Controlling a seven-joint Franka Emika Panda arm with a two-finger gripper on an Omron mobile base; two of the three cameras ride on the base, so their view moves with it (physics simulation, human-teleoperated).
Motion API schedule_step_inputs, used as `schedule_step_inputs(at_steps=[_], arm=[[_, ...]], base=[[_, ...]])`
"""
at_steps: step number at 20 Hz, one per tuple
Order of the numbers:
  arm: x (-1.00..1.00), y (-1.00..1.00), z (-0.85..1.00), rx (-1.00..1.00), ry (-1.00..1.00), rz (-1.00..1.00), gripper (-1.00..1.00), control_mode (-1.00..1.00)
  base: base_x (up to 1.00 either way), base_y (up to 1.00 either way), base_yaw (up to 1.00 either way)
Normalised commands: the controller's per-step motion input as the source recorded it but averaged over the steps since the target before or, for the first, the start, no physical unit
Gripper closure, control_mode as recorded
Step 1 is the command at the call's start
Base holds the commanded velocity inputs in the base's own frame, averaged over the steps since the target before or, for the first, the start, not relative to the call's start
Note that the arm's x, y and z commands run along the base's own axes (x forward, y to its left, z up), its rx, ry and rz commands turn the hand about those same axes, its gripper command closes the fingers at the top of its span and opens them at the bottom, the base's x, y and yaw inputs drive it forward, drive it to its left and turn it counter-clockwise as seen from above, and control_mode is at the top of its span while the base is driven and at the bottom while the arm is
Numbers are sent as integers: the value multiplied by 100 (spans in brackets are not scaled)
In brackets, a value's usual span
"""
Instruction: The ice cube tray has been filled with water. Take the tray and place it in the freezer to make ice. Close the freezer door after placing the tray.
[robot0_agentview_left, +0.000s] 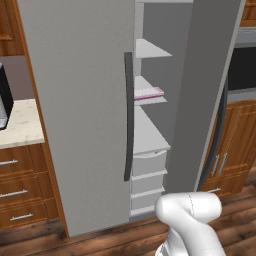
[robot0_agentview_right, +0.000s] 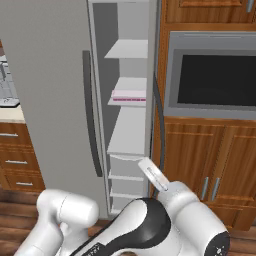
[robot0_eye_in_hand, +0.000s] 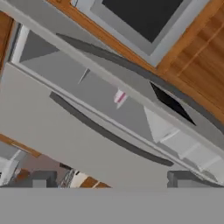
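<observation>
You see the pale tray (robot0_agentview_left: 148, 93) with its magenta edge lying flat on a white freezer (robot0_agentview_left: 150, 130) shelf, ahead of the pincer. The narrow grey door (robot0_agentview_left: 207, 95) stands open, just beside it.

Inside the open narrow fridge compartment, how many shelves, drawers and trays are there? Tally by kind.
Counted in the left base view.
Shelves: 3
Drawers: 3
Ice cube tray: 1, lying on the middle shelf
Total: 7
</observation>
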Motion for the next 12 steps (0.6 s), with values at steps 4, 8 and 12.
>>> schedule_step_inputs(at_steps=[4,8,12], arm=[[64,-27,-30,81,23,-12,-100,-100],[94,-13,-39,64,25,-1,-100,-100],[99,-14,-32,50,31,3,-100,-100]], base=[[0,0,0],[0,0,0],[0,0,0]])
